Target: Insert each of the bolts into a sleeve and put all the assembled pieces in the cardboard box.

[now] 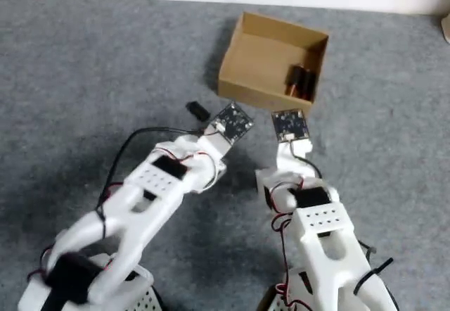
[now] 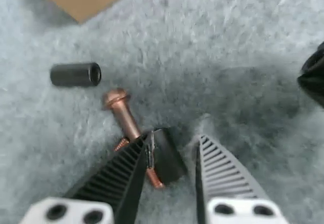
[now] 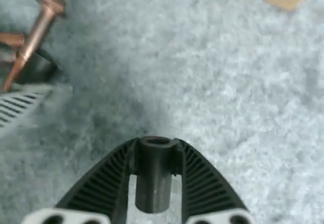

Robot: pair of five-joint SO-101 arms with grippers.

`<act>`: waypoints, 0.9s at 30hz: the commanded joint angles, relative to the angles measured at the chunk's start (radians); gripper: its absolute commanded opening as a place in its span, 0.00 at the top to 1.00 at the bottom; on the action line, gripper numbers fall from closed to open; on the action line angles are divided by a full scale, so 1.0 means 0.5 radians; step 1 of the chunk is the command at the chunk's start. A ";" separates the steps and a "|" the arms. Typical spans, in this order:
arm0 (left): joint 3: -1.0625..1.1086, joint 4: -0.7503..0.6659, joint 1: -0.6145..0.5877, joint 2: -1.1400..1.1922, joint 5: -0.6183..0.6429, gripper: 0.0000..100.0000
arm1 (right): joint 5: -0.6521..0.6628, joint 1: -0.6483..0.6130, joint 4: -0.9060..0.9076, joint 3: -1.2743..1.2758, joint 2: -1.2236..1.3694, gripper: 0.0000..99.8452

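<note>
Right end effector (image 3: 156,145) grips a sleeve (image 3: 154,183); left end effector (image 2: 174,138) hangs open over a bolt (image 2: 123,116), a loose sleeve (image 2: 76,74) nearby. Box (image 1: 260,98), upper centre in the high view, holds assembled pieces (image 1: 301,81); more pairing seems left

Open carpet (image 3: 228,92) before right pincer (image 3: 155,145)

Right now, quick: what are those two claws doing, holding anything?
Left gripper: open; a second sleeve and a copper bolt sit by one finger, not clamped.
Right gripper: shut on a black sleeve.
</note>
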 commanded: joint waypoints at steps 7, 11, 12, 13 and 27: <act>-0.569 0.071 -0.192 0.631 0.239 0.86 | 0.028 0.023 -0.143 0.002 -0.051 1.00; -0.741 0.157 -0.195 0.818 0.239 0.86 | 0.028 0.023 -0.143 0.002 -0.051 1.00; -0.787 0.199 -0.195 0.855 0.239 0.86 | 0.028 0.023 -0.143 0.002 -0.051 1.00; -0.824 0.242 -0.195 0.885 0.239 0.86 | 0.028 0.023 -0.143 0.002 -0.051 1.00; -0.910 0.549 -0.373 0.891 0.473 0.86 | 0.031 0.023 -0.143 0.005 -0.051 1.00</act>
